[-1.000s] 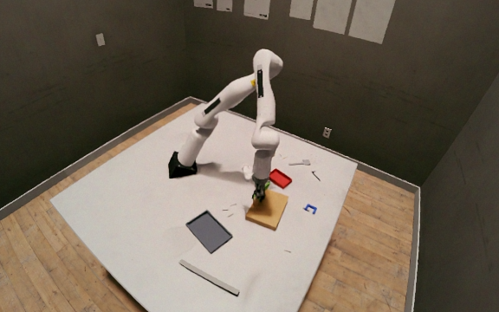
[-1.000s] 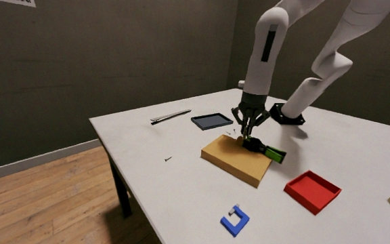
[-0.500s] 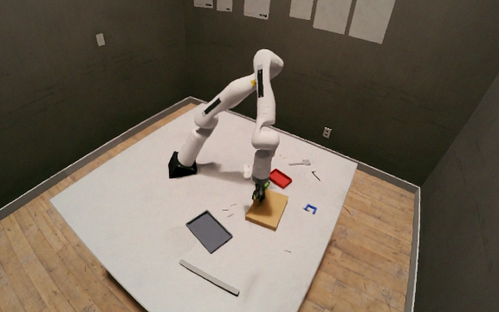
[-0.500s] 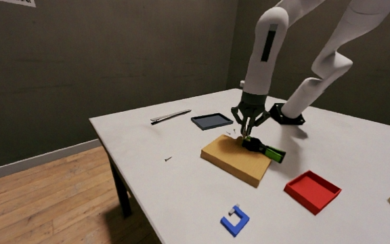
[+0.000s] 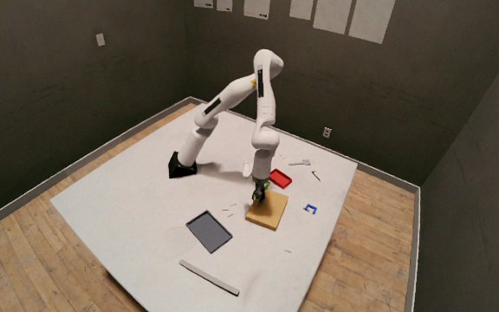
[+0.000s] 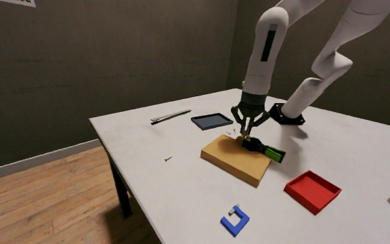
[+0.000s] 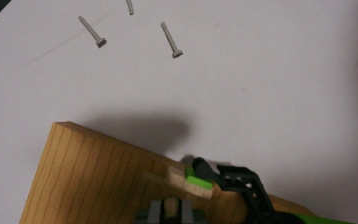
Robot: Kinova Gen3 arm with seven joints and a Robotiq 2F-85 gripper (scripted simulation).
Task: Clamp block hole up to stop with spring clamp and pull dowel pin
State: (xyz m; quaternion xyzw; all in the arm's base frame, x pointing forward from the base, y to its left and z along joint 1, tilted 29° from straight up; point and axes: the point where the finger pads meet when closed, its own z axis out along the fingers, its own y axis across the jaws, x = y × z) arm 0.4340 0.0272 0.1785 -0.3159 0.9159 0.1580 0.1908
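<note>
The wooden bench board (image 5: 271, 216) (image 6: 230, 160) (image 7: 80, 172) lies on the table. The spring clamp (image 6: 254, 145) (image 7: 241, 181), black with green parts, sits at the board's edge, its handle sticking out past it. Its green pad rests on a pale wooden piece (image 7: 199, 190), mostly hidden, so block and stop cannot be told apart. My gripper (image 5: 258, 196) (image 6: 246, 133) (image 7: 171, 212) points down over the board beside the clamp, shut on the dowel pin (image 7: 171, 204), whose round end shows between the fingertips. The hole and the pin's lower end are hidden.
A red tray (image 5: 281, 178) (image 6: 313, 191) and a blue C-shaped clamp (image 5: 313, 207) (image 6: 235, 221) lie near the board. A dark tray (image 5: 209, 231) (image 6: 212, 122) lies on the other side, with several screws (image 7: 171, 40) between. A long grey bar (image 5: 209, 277) lies farther off.
</note>
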